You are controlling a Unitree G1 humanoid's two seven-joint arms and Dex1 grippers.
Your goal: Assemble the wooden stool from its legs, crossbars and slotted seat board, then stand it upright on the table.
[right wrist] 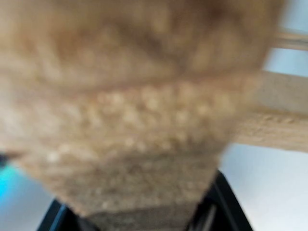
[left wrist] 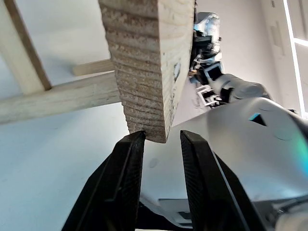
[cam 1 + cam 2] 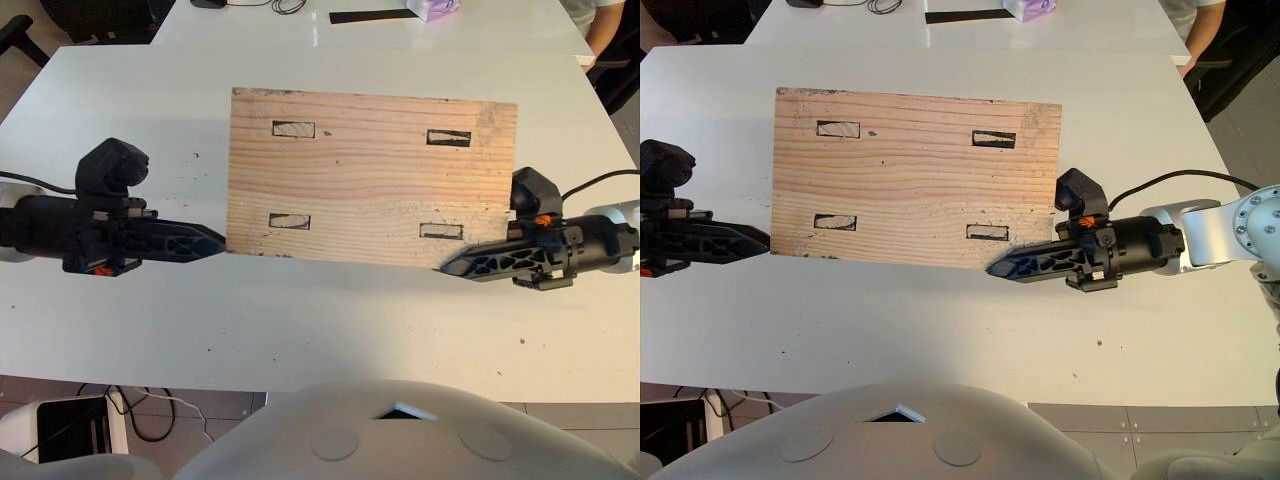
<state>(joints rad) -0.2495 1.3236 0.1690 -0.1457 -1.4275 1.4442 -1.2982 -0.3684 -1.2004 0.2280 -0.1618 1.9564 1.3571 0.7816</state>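
Note:
The wooden stool is tipped toward my body over the white table (image 3: 300,330). Its slotted seat board (image 3: 370,170) lies on top, with leg ends showing in all its slots. In the left wrist view a leg (image 2: 21,53) and a crossbar (image 2: 57,98) show under the seat board (image 2: 144,62). My left gripper (image 3: 222,241) is open at the board's near left corner; its fingertips (image 2: 130,149) flank the corner without touching it. My right gripper (image 3: 992,268) is at the near right corner, shut on the board's edge (image 1: 134,144), which sits deep between its fingers.
A second white table (image 3: 360,25) stands behind, with a black strip (image 3: 372,15) and a small purple thing (image 3: 435,8) on it. The table edge runs near my body, and open tabletop lies on both sides of the stool.

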